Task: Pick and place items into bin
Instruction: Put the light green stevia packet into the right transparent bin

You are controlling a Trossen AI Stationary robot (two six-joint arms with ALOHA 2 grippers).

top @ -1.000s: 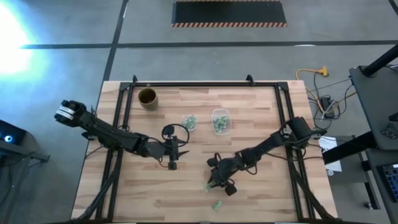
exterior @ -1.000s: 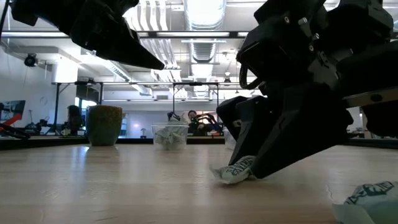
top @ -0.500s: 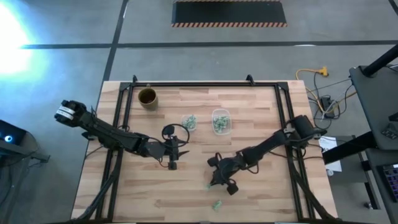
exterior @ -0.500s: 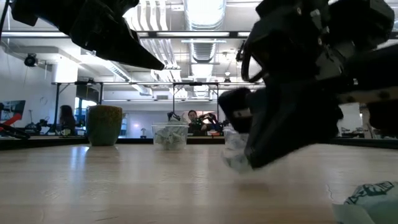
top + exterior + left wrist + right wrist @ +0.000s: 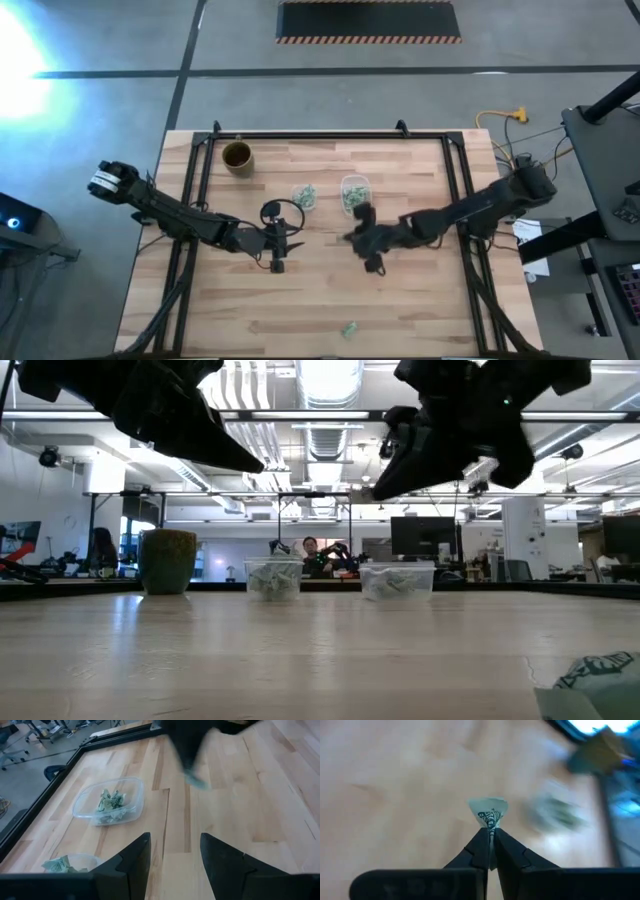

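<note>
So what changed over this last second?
The right gripper shut on a wrapper near the table's front edge, lifted it clear, and swung back toward the tubs; it now hangs just short of them. The left gripper stayed open in place. The cup, both tubs and the loose wrapper at the front edge did not move.
</note>
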